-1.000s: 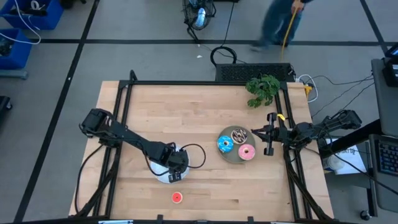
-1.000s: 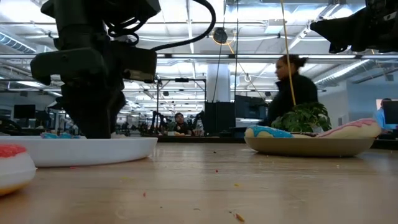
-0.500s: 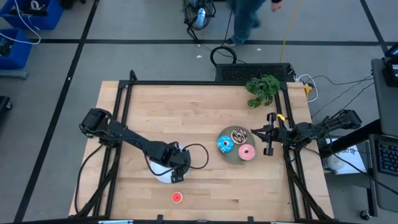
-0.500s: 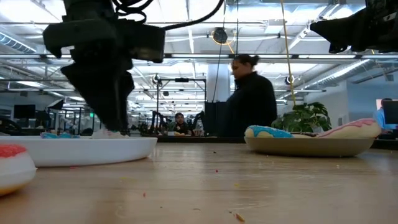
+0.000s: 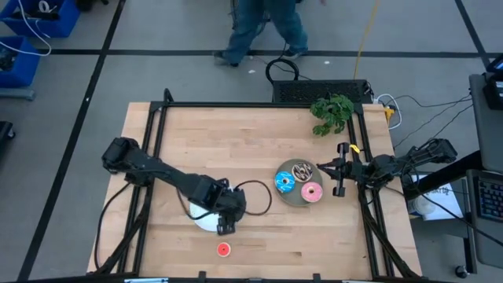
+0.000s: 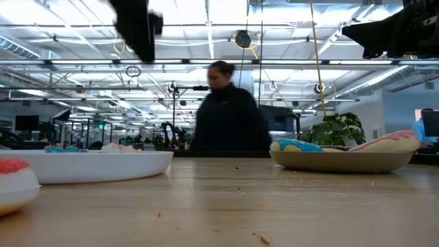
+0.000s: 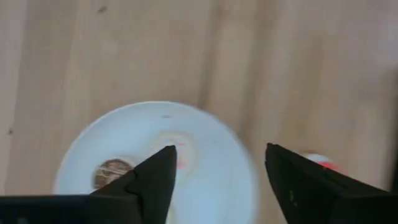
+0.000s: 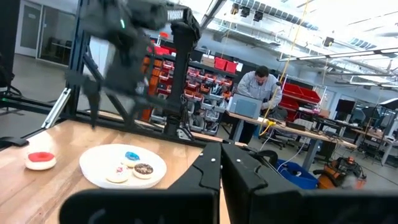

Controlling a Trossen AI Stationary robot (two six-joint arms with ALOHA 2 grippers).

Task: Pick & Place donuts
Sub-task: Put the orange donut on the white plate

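Note:
My left gripper [image 5: 223, 226] [image 7: 221, 149] hangs open and empty above the near-right rim of the white plate [image 5: 202, 219] [image 7: 214, 186]. On that plate lie a tiny brown donut [image 7: 112, 171], a whitish-pink one [image 7: 178, 147] and a tiny blue one [image 8: 132, 156]. The tiny red donut [image 5: 223, 249] [image 7: 316, 160] rests flat on the table, nearer than the plate. The grey plate [image 5: 291, 197] holds the larger blue [image 5: 284, 182], white-striped brown [image 5: 302, 169] and pink [image 5: 312, 191] donuts. My right gripper [image 5: 339, 179] [image 8: 221, 167] waits shut at the table's right edge.
A green plant [image 5: 332, 112] stands at the far right corner of the table. A black frame runs along the table's edges. A person [image 5: 263, 23] walks on the floor beyond the far edge. Bare wood lies between the two plates and across the far half.
My left gripper has risen from the white plate's surface to well above it, drifting slightly toward the near right. The whitish-pink donut stays on the plate where the fingers stood. A person behind the table has walked toward the left.

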